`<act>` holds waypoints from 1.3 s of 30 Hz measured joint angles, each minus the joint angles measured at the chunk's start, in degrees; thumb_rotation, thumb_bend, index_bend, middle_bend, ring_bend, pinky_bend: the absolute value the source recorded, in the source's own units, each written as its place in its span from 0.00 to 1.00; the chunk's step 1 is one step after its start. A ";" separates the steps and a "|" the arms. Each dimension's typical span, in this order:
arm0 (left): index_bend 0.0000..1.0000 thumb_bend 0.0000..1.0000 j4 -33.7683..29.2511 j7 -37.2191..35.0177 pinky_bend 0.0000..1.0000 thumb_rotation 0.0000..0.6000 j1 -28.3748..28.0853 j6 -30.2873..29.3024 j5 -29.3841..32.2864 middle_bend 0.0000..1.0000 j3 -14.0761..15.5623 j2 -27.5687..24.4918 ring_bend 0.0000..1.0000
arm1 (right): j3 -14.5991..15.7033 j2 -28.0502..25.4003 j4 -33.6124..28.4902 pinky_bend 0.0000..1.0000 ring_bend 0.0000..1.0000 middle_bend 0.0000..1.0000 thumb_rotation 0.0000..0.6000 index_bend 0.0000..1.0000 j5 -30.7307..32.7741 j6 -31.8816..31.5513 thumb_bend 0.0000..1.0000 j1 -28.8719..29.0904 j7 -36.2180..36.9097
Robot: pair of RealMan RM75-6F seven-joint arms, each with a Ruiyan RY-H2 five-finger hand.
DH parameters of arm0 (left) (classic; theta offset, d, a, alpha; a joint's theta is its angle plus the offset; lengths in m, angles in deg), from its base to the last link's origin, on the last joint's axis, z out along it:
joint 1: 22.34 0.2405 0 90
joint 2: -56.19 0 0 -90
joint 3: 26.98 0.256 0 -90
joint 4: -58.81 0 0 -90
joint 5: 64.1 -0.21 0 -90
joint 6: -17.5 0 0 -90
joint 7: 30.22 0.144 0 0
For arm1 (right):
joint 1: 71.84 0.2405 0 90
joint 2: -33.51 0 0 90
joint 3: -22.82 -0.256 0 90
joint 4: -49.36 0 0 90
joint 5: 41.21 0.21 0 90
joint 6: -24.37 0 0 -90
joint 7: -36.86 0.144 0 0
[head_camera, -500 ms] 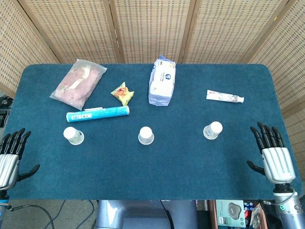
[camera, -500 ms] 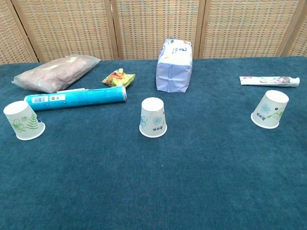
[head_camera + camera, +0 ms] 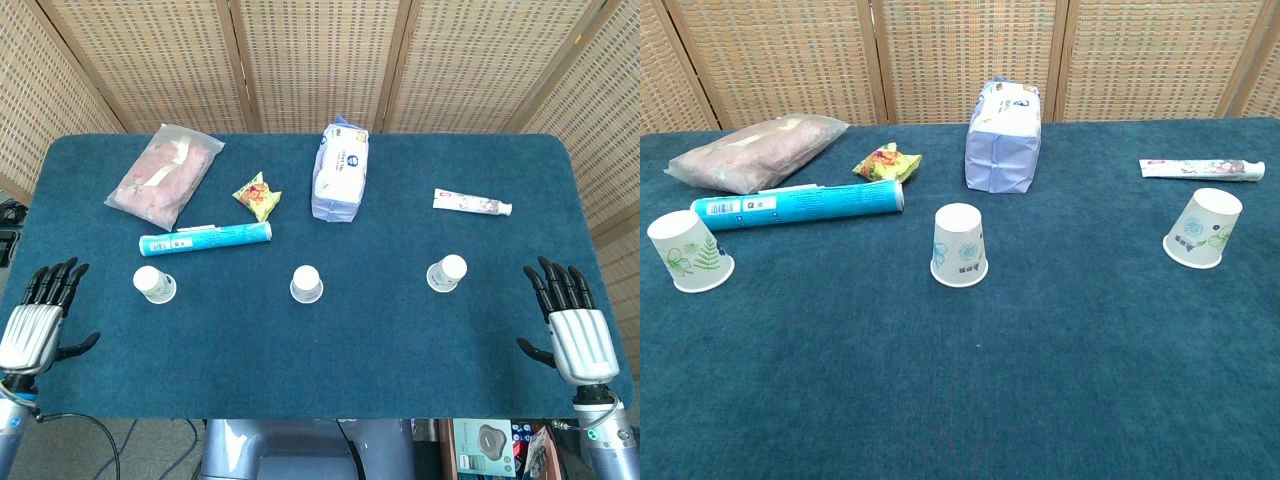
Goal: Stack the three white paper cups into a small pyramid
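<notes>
At the near left corner of the table (image 3: 480,350), the left hand (image 3: 38,325) now lies further onto the blue cloth than half a second ago, fingers spread and empty, which reads as the start of a reach toward the left cup (image 3: 154,284). Opposite, the right hand (image 3: 572,325) stays put, fingers apart, holding nothing. All three cups stand inverted in a row, well apart: left, middle cup (image 3: 306,284), right cup (image 3: 446,272). No stacking has begun.

No legible wording anywhere; print on the teal tube (image 3: 798,204), tissue pack (image 3: 340,172) and toothpaste tube (image 3: 1202,169) perhaps lettering, too blurred.
</notes>
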 measured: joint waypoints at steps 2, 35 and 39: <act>0.00 0.22 0.92 0.39 0.01 1.00 -2.42 3.78 1.47 0.00 -1.01 0.49 0.00 | -0.08 -0.03 -0.03 0.00 0.00 0.00 1.00 0.00 0.16 0.08 0.00 0.04 0.04; 0.42 0.22 22.65 3.68 0.45 1.00 -16.83 19.30 16.05 0.42 -5.55 18.05 0.38 | -0.75 -0.17 0.64 0.00 0.00 0.00 1.00 0.00 2.92 2.03 0.00 0.63 0.66; 0.42 0.22 21.29 2.84 0.45 1.00 -16.69 18.09 15.37 0.42 -5.67 17.46 0.38 | -0.74 -0.18 0.60 0.00 0.00 0.00 1.00 0.00 3.04 2.13 0.00 0.65 0.69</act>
